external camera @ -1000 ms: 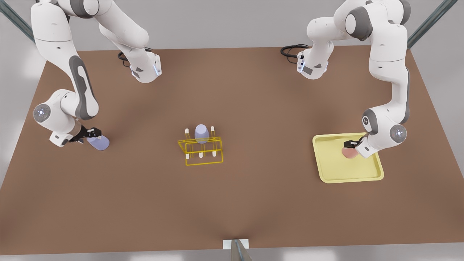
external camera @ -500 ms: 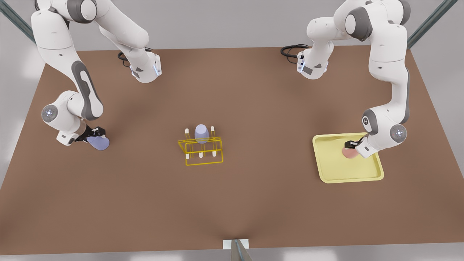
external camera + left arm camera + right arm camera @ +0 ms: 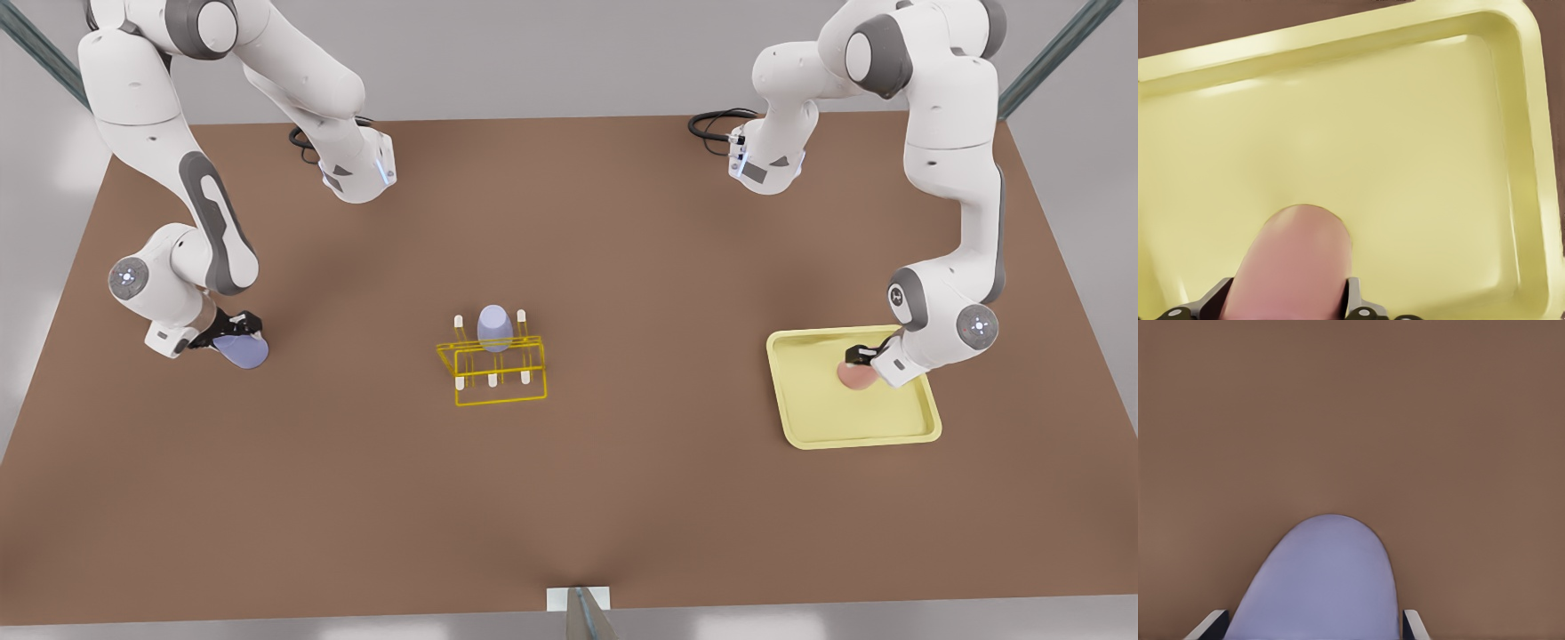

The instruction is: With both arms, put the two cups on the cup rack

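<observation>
1. Grasp stage, on both sides at once. Your left gripper (image 3: 855, 359) is over the pale-yellow flat square tray (image 3: 818, 427) at the front view's right, its fingers (image 3: 1355, 301) set against either side of the salmon-pink tapered cup (image 3: 857, 374). I judge them closed on it.

2. Your right gripper (image 3: 233, 327) is at the front view's left, low over the brown tabletop (image 3: 622, 498). Its fingers (image 3: 1410, 623) flank the pale lavender-blue tapered cup (image 3: 242, 350), holding it.

3. Whether either cup is clear of its support cannot be told.

4. Destination: the bright-yellow wire cup rack (image 3: 492, 369) stands mid-tabletop, well apart from both grippers. A second lavender cup (image 3: 493, 326) already sits on a back peg, between two free white-tipped pegs.

5. Next move, in my judgement: raise both cups, carry them inward, and turn each mouth-down over a free peg.

6. Requirement: you should stagger the two approaches, since the rack is narrow and the grippers would crowd each other.
</observation>
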Controlling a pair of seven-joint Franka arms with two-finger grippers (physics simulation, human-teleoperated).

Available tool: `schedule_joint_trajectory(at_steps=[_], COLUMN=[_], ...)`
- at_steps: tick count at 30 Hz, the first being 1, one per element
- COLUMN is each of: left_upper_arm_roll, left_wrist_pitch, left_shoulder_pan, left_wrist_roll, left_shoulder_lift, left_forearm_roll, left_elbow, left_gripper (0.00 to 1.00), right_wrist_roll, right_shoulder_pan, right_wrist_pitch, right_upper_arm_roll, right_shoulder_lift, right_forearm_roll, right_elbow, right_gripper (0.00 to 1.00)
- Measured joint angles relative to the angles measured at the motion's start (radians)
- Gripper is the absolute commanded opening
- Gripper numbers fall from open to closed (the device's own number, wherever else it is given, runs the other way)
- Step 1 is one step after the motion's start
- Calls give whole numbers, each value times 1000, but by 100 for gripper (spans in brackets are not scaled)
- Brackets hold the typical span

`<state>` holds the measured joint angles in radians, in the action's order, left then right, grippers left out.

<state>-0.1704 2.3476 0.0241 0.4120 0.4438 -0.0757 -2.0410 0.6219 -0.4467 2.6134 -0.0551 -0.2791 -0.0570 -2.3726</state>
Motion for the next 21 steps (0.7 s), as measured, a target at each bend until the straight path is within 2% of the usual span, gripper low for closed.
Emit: schedule_joint_trajectory(at_steps=[6, 11, 14, 16, 19, 21], left_upper_arm_roll=[1, 46, 163, 280, 460, 532], left_wrist_pitch=[-40, -134, -188, -222, -263, -280], left_shoulder_pan=[-32, -80, -81, -92, -109, -114], left_wrist_roll=[-13, -63, -117, -171, -294, -384], left_shoulder_lift=[-56, -84, -83, -70, 56, 151], left_forearm_roll=[1, 0, 0, 1, 2, 3], left_elbow=[0, 73, 142, 224, 439, 579], left_gripper=[84, 84, 84, 84, 84, 84], right_wrist_roll=[5, 10, 12, 12, 11, 11], right_shoulder_pan=[2, 4, 8, 22, 72, 92], right_wrist_pitch=[1, -3, -10, -20, -66, -114], right_upper_arm_roll=[0, -2, -7, -10, -21, -64], right_shoulder_lift=[-2, -1, 0, 2, 18, 24], right_forearm_roll=[0, -1, -2, -1, 4, 20], right_elbow=[1, 4, 12, 23, 70, 119], right_gripper=[86, 86, 86, 86, 86, 86])
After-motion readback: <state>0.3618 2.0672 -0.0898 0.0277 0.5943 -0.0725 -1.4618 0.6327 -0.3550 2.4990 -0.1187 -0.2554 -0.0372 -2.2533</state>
